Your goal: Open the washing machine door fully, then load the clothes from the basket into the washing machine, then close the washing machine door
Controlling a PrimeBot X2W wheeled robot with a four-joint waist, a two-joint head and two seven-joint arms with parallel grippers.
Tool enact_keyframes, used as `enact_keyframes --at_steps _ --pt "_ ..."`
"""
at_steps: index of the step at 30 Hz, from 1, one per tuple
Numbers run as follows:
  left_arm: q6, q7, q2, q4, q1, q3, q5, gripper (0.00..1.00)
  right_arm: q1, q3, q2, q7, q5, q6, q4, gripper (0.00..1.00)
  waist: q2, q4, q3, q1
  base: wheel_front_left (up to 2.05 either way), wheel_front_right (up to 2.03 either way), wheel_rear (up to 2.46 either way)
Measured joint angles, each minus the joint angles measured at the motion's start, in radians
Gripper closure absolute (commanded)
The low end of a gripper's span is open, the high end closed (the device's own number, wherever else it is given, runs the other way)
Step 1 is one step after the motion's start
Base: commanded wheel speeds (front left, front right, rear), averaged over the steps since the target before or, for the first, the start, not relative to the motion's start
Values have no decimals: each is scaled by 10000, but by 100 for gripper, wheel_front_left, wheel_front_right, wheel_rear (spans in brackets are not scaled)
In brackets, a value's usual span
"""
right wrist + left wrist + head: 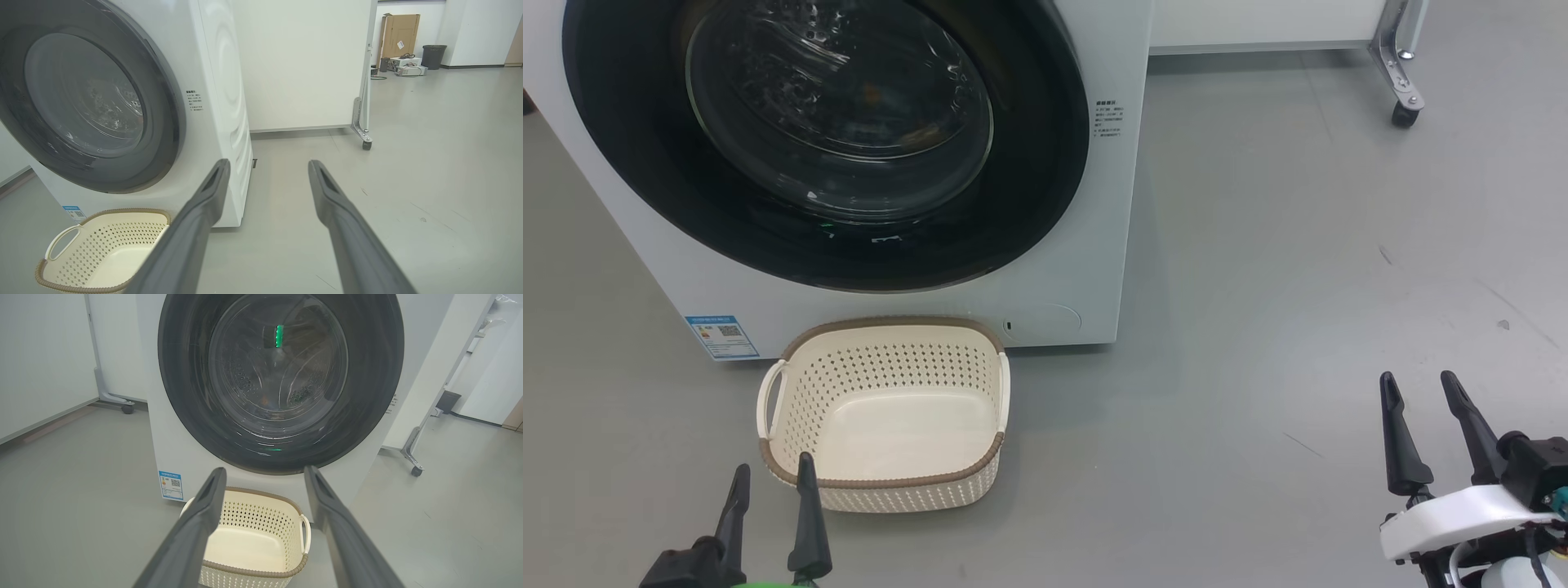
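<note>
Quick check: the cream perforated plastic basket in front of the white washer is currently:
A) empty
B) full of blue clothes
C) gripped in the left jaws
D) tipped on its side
A: the cream perforated plastic basket with the brown rim stands upright with its bare bottom showing and no fabric inside, just in front of the white front-loading washing machine.

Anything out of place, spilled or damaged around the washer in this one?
Nothing stands out. The door sits shut against the washing machine, with no visible damage. The basket stands upright and empty on the floor just in front. The left claw and the right claw are open, holding nothing.
</note>
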Motion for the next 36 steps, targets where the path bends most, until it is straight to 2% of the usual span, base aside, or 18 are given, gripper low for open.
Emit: enact_keyframes --at_steps 4,5,13,18,36 --pt "0 0 0 33 23 -4 13 0 21 2 -2 0 0 0 0 0 0 -11 -32 0 0 0 0" --pt "0 0 0 31 25 -2 13 100 37 2 -2 0 0 0 0 100 0 -13 -38 0 0 0 0" --pt "0 52 -48 662 81 -142 -13 100 452 111 408 4 25 0 669 100 0 -15 -46 0 0 0 0" --pt "-12 52 -48 642 230 -153 -407 100 457 113 412 35 412 0 652 100 0 -23 -48 0 0 0 0" --pt "-92 546 -44 487 217 174 -3018 100 356 -107 589 648 2993 -27 594 100 0 -76 -48 0 0 0 0"
